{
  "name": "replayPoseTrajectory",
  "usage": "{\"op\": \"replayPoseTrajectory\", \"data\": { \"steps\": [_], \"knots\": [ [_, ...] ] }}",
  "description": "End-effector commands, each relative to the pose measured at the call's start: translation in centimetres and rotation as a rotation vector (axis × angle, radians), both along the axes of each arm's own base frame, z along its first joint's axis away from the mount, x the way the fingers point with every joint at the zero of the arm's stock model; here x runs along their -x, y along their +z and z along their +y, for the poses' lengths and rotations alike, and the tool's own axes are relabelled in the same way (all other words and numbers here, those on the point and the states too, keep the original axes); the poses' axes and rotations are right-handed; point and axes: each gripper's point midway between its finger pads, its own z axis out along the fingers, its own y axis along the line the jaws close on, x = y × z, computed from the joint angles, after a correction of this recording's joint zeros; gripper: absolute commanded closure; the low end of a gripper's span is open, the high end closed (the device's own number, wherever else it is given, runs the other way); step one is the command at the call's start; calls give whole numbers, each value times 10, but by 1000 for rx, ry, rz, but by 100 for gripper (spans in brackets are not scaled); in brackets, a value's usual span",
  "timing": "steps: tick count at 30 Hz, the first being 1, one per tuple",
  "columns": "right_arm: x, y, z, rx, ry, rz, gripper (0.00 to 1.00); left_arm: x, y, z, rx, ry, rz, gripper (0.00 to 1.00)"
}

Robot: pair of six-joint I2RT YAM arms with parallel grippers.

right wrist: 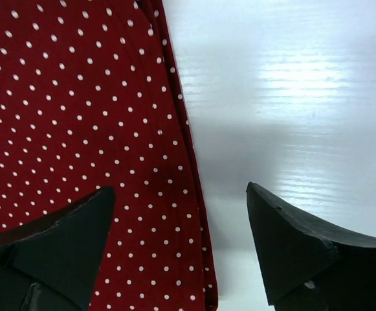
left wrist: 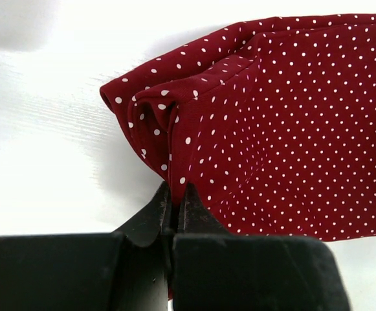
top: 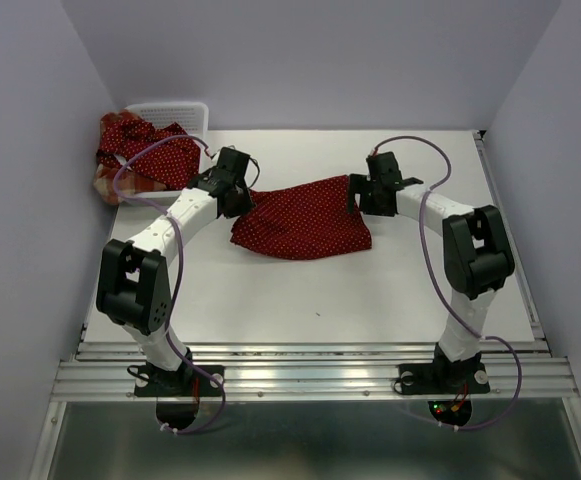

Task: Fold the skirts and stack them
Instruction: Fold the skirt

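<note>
A dark red polka-dot skirt [top: 305, 220] lies spread in the middle of the white table [top: 300, 300]. My left gripper [top: 238, 195] is shut on its left corner. In the left wrist view the closed fingertips [left wrist: 176, 188] pinch a bunched fold of the skirt [left wrist: 291, 129]. My right gripper [top: 360, 195] hovers open over the skirt's right edge. In the right wrist view it [right wrist: 181, 194] straddles the edge of the skirt [right wrist: 77, 110], touching nothing. Another polka-dot skirt [top: 145, 150] lies crumpled at the back left, on a plaid skirt [top: 110, 188].
A white mesh basket [top: 175, 110] stands under the crumpled pile in the back left corner. Walls close in the table on the left, back and right. Bare table [right wrist: 291, 97] lies to the right of the spread skirt.
</note>
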Motion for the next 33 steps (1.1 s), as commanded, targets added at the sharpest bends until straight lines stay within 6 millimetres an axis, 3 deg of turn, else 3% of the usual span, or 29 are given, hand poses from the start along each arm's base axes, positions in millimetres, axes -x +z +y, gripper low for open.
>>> {"op": "replayPoseTrajectory", "data": {
  "steps": [1,7,13,17,28,33],
  "knots": [
    [-2,-3,10,-46,52,25,23,-10,23,1,-11,1,-53,100],
    [5,-25,7,-35,36,74,53,-14,27,0,-5,11,-56,100],
    [18,-38,12,-68,48,125,67,-15,24,-8,17,7,-36,100],
    [27,-43,16,-93,67,146,71,-17,27,-19,27,-6,-36,100],
    [40,-46,31,-179,129,149,73,-28,51,-82,106,-95,-81,100],
    [41,-42,35,-204,143,144,73,-31,43,-109,109,-130,-56,100]
  ]
}}
